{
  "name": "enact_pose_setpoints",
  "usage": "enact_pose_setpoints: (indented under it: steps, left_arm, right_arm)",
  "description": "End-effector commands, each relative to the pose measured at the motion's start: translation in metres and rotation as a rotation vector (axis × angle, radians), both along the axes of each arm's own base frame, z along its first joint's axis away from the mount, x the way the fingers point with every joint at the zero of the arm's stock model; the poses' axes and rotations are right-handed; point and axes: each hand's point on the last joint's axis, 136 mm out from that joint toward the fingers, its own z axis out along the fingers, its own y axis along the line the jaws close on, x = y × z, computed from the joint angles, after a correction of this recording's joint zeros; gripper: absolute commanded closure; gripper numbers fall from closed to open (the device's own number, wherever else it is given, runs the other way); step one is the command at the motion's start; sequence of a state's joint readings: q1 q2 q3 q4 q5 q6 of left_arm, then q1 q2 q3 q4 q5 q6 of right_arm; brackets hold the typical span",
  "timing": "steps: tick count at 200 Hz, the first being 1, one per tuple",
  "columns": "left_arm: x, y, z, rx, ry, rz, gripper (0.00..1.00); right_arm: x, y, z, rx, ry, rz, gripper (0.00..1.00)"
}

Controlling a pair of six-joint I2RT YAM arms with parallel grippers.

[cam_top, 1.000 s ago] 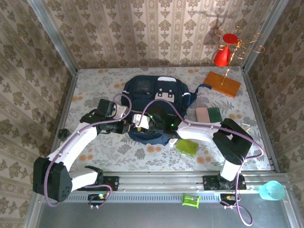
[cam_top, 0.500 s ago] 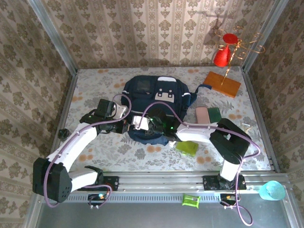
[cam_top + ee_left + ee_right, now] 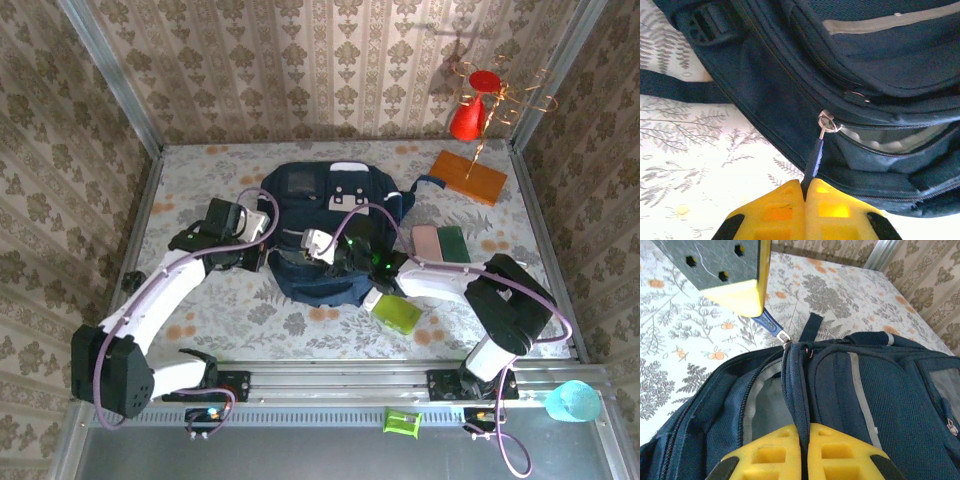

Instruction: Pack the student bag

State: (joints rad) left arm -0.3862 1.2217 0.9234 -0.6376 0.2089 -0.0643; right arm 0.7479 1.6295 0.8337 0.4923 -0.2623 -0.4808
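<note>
The left hand [image 3: 806,189] pinches the zipper pull [image 3: 813,156] of the student bag [image 3: 305,200]; the right hand [image 3: 803,432] clamps the fabric edge at its opening.

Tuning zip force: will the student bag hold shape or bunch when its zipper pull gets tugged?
Probably floppy: the student bag looks creased and saggy where it gapes open. It would likely slide unless braced; the left gripper pinches the zipper pull, the right gripper clamps a fabric edge.
</note>
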Motion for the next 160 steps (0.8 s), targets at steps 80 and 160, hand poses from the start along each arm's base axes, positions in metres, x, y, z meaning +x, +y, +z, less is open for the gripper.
enact_pose_setpoints:
  steps: [80, 160]
  left_arm:
    - [0.063, 0.028, -0.021, 0.176, 0.013, 0.132, 1.0]
    - [0.086, 0.023, -0.029, 0.008, 0.064, 0.218, 1.0]
  right_arm:
    - [0.019, 0.0, 0.089, 0.259, -0.088, 0.049, 1.0]
    - [0.015, 0.001, 0.086, 0.264, -0.057, 0.065, 1.0]
